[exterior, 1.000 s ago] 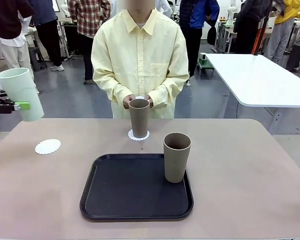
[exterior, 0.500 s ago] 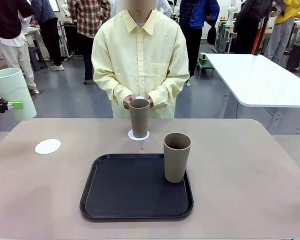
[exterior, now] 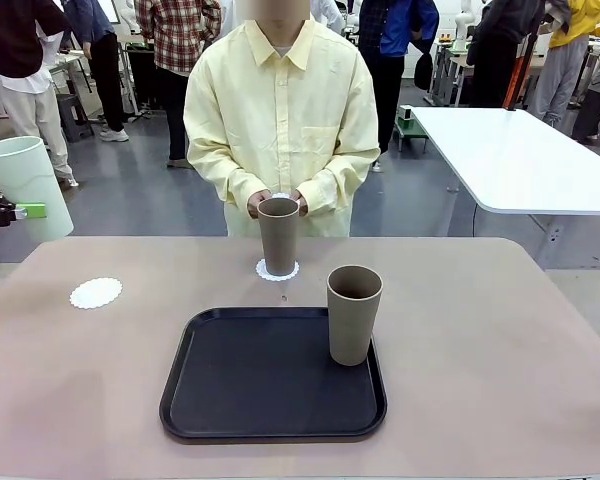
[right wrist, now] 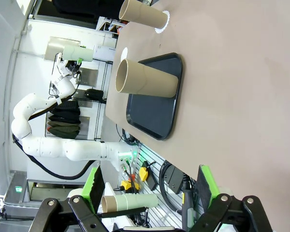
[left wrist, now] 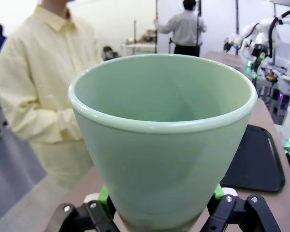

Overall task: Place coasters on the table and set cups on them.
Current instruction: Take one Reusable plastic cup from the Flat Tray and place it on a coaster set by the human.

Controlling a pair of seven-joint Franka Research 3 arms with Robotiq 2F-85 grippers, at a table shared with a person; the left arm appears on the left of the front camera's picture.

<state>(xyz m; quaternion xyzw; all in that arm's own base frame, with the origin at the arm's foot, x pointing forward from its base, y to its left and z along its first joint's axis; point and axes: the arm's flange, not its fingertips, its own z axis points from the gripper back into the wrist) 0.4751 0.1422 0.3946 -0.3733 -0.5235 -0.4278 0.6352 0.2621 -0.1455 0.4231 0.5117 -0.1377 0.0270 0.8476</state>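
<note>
L gripper [left wrist: 159, 212] is pinching the mint cup [left wrist: 159, 145] low on its body, green pads pressed on either side of it. From the front cam I see that cup [exterior: 30, 185] up in the air at the far-left end of the table [exterior: 480, 330], mouth up and leaning a little, not touching anything else. A bare coaster [exterior: 96, 292] lies on the tabletop near the left edge, lower and to the right of the mint cup in the pic, well apart from it. One brown cup [exterior: 278, 235] stands upright on a second coaster [exterior: 277, 270] at the far middle, just in front of the person, whose hands [exterior: 255, 203] are together right behind its rim; a bit of white shows btwn them, can't tell what. The other brown cup [exterior: 353, 315] stands upright in the far-right corner of the black tray [exterior: 270, 425], which sits mid-table on my side. R gripper [right wrist: 149, 188] has its fingers spread wide w/ nothing btwn them, off the table's right edge.
</note>
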